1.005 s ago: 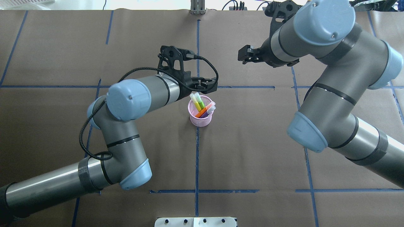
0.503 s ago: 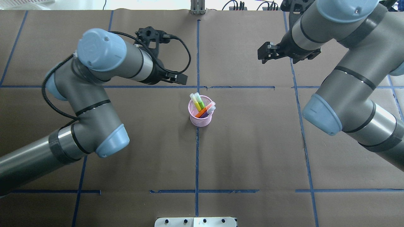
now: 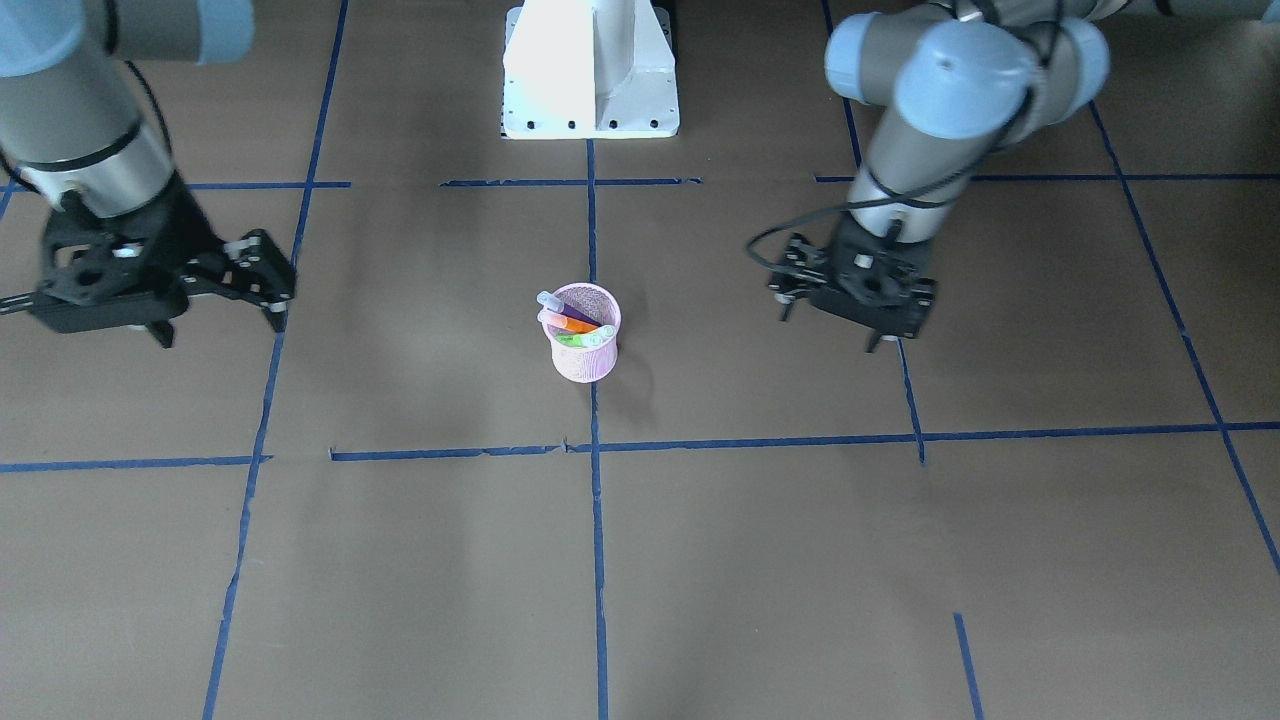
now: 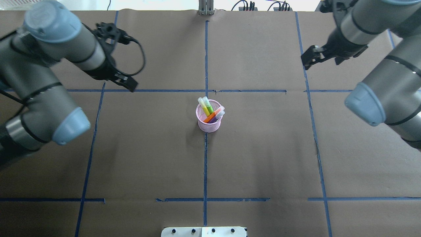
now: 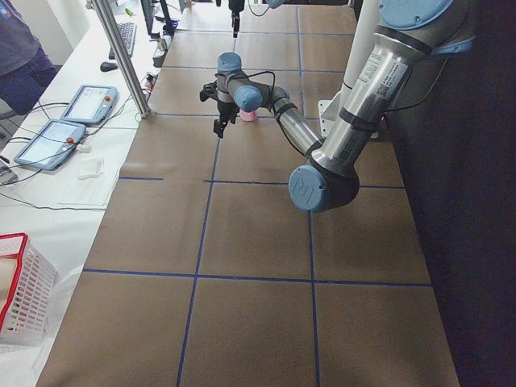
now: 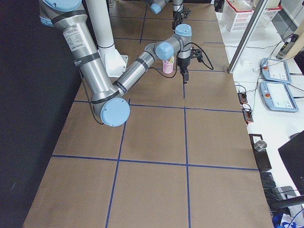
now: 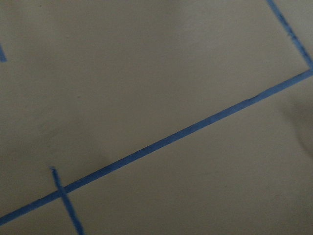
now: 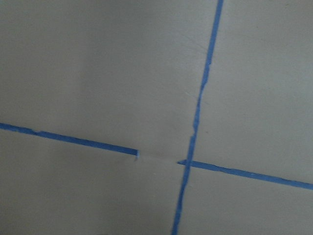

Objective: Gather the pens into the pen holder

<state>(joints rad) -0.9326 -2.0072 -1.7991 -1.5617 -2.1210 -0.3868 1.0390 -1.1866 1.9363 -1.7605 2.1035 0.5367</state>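
Note:
The pink mesh pen holder (image 4: 209, 124) stands upright at the table's middle, on the blue centre line; it also shows in the front-facing view (image 3: 586, 358). Four pens stand in it: yellow (image 4: 203, 106), green (image 4: 208, 105), orange (image 4: 213, 116) and purple (image 4: 217, 117), caps above the rim. No pen lies on the table. My left gripper (image 4: 129, 84) is open and empty, well to the holder's far left. My right gripper (image 4: 307, 59) is open and empty, far off to the holder's far right. Both wrist views show only brown paper and blue tape.
Brown paper with blue tape lines (image 4: 205, 158) covers the table. The white robot base (image 3: 590, 70) is at the near edge. The exterior left view shows tablets (image 5: 50, 133) and a white basket (image 5: 20, 294) on a side bench.
My left gripper has drawn back from just above the pen holder to the far left. My right arm has swung away to the right. The holder and pens have not moved.

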